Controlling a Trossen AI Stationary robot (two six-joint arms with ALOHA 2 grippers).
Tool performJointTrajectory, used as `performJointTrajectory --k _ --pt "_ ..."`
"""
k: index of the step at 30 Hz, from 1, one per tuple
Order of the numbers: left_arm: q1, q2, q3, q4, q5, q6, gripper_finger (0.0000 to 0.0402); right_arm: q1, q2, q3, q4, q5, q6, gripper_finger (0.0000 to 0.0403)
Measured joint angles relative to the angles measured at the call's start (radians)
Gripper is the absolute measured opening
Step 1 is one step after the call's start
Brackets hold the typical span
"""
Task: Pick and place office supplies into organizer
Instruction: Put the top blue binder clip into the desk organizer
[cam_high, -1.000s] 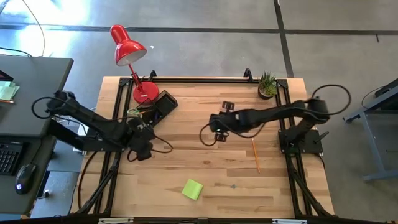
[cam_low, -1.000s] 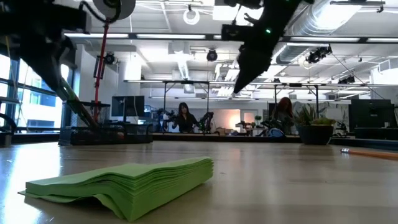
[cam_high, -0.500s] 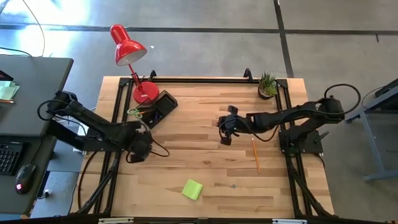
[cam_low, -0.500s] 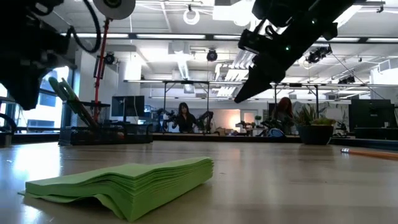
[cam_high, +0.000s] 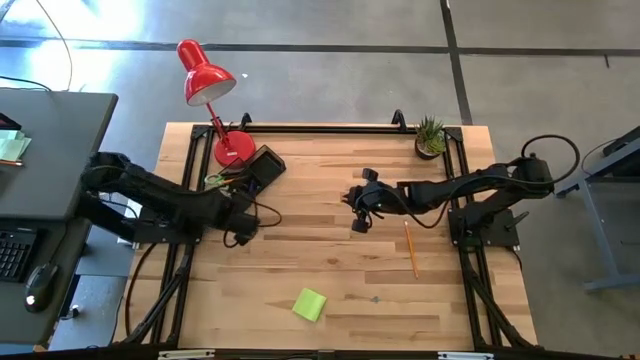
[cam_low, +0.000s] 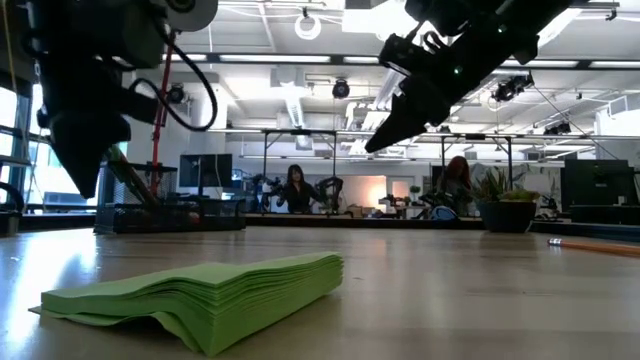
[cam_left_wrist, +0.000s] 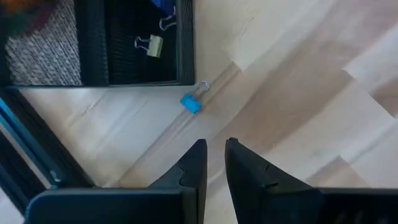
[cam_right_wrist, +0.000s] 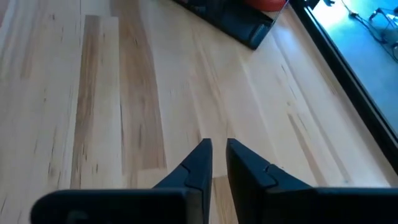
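The black organizer stands at the table's far left beside the red lamp's base; green-handled scissors lean out of it and a metal clip lies inside. A blue binder clip lies on the wood just outside its wall. My left gripper hovers shut above the table, a little short of that clip. My right gripper hangs shut over the table's middle, slanting down, with nothing in it. The lime-green sticky-note pad lies flat near the front edge. An orange pencil lies toward the right.
A red desk lamp rises over the far left corner, its round base next to the organizer. A small potted plant stands at the far right corner. Black frame rails run along the table's left and right sides.
My left gripper has come down and gone toward the far edge and the organizer, rolling about its own axis. My right gripper has drawn back a little toward the table's right edge, sunk, and tipped from pointing steeply down toward a flatter slant.
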Motion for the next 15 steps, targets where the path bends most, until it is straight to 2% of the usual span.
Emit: performJointTrajectory --k 9,15 --pt "0.062 0.087 0.000 0.096 0.042 0.029 0.0044 -0.014 0.000 0.000 0.021 -0.029 -0.119 0.0039" --pt "0.061 0.089 0.000 0.031 0.057 -0.089 0.0044 -0.060 0.000 0.000 0.044 -0.087 -0.171 0.0041"
